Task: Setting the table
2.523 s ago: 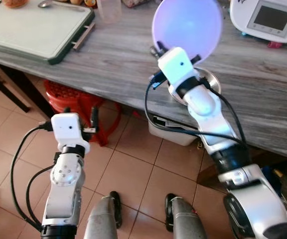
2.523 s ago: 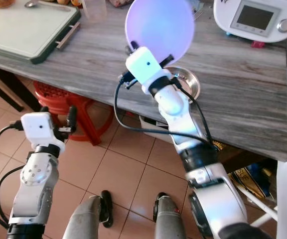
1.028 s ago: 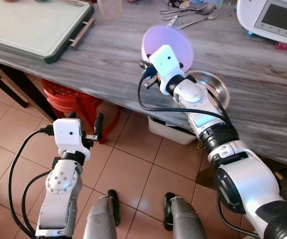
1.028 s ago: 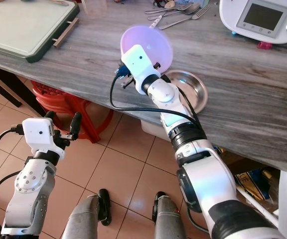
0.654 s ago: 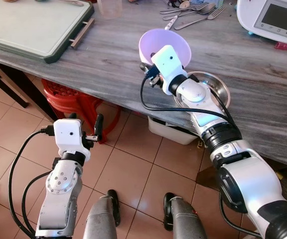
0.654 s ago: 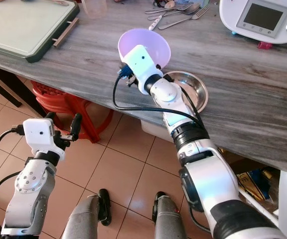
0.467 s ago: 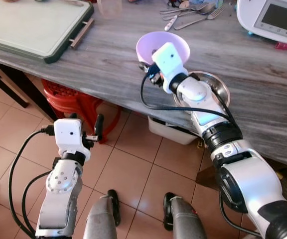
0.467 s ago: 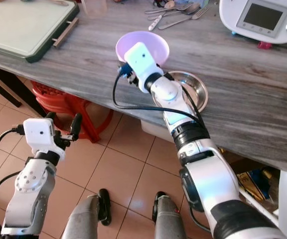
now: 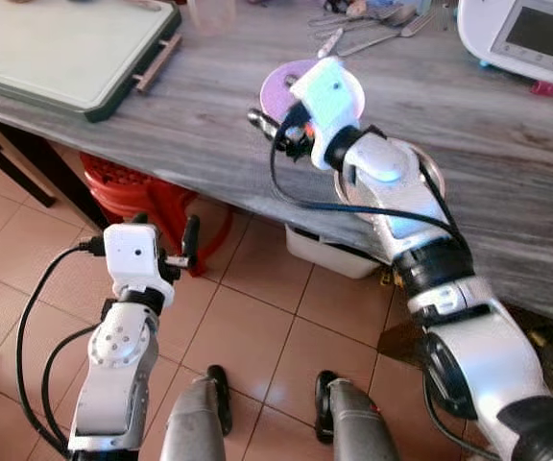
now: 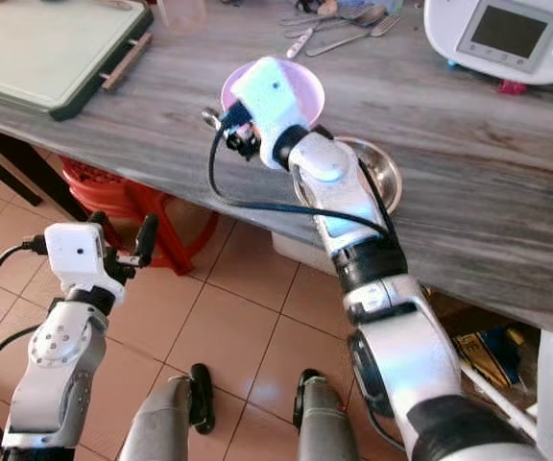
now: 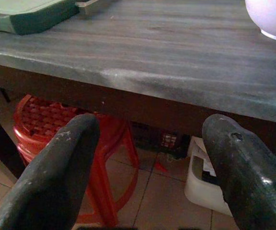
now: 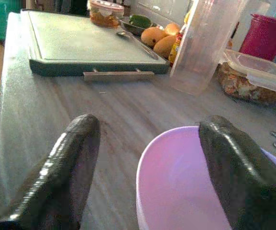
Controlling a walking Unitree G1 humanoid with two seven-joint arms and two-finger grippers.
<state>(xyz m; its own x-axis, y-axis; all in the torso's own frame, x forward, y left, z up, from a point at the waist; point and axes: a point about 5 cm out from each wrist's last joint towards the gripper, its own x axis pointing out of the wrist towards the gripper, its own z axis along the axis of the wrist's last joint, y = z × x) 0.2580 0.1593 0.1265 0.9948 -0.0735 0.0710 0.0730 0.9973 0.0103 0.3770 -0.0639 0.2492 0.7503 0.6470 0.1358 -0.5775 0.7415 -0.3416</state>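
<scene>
A purple bowl [image 9: 291, 82] stands upright on the grey wooden table [image 9: 209, 115], a little in from its front edge. My right gripper [image 12: 150, 125] hovers at the bowl's near rim. It is open, with one black finger [image 12: 75, 163] out over the table and the other [image 12: 234, 177] over the bowl [image 12: 186, 187]. A steel bowl [image 10: 380, 173] lies just right of the purple one, partly hidden by my right arm. My left gripper [image 11: 150, 129] is open and empty, held low in front of the table edge above the floor.
A green-edged cutting board [image 9: 65, 48] fills the table's far left. A clear cup [image 12: 205, 43], fruit [image 12: 159, 40] and a lidded food box [image 12: 255, 72] stand beyond. Cutlery [image 9: 372, 24] and a white appliance [image 9: 536, 34] sit at the back right. A red stool [image 9: 128, 187] and a white box [image 9: 324, 254] are under the table.
My right arm brought the purple bowl down from a tilted, raised hold and levelled it onto the table. Its fingers have come off the bowl and stand open. The left arm stayed put.
</scene>
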